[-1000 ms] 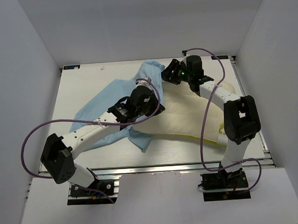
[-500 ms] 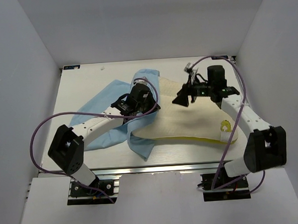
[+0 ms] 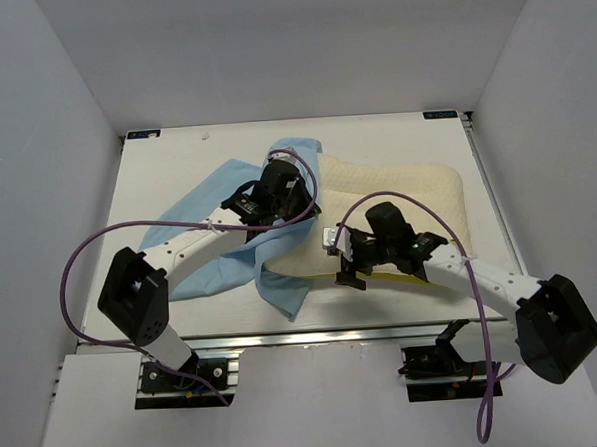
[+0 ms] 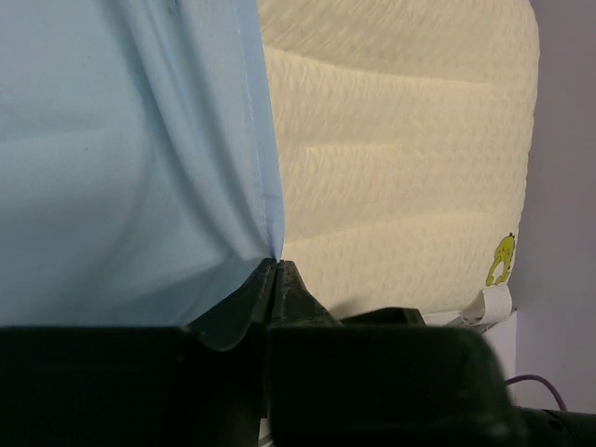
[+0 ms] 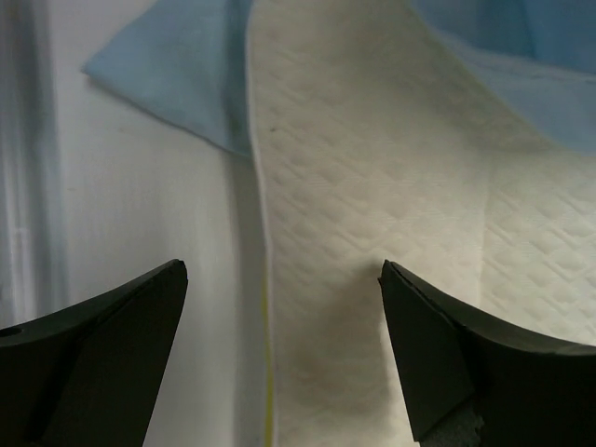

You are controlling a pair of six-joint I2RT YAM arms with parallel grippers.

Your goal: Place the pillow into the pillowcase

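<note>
The left wall (image 3: 44,147) rises just beside the tabletop (image 3: 165,165), which shows bare along its left and far edges; a purple cable (image 3: 75,265) loops out past the left arm's elbow. The pillowcase (image 3: 212,188) lies spread and rumpled, light-blue face up, across the left middle, one fold reaching the near edge; its cloth lies over the pillow's left end, though I cannot tell whether that end is inside. The left tool (image 4: 277,277) is closed tight, its tips pinching the hem of the pillowcase right at the pillow's surface. The pillow (image 3: 407,193) lies flat over the right half of the tabletop, its dotted cream face up and its yellow rim (image 3: 406,276) along the near side; a small yellow figure (image 4: 503,259) and a white tag (image 4: 491,303) sit at its right end. The right tool (image 5: 282,270) hangs over the pillow's near-left edge with its jaws spread wide and nothing between them; a blue corner of cloth shows beyond it; the right arm lies along the near rim. The pillow's right end comes near the tabletop's right edge, with the right wall (image 3: 543,121) close beyond.
</note>
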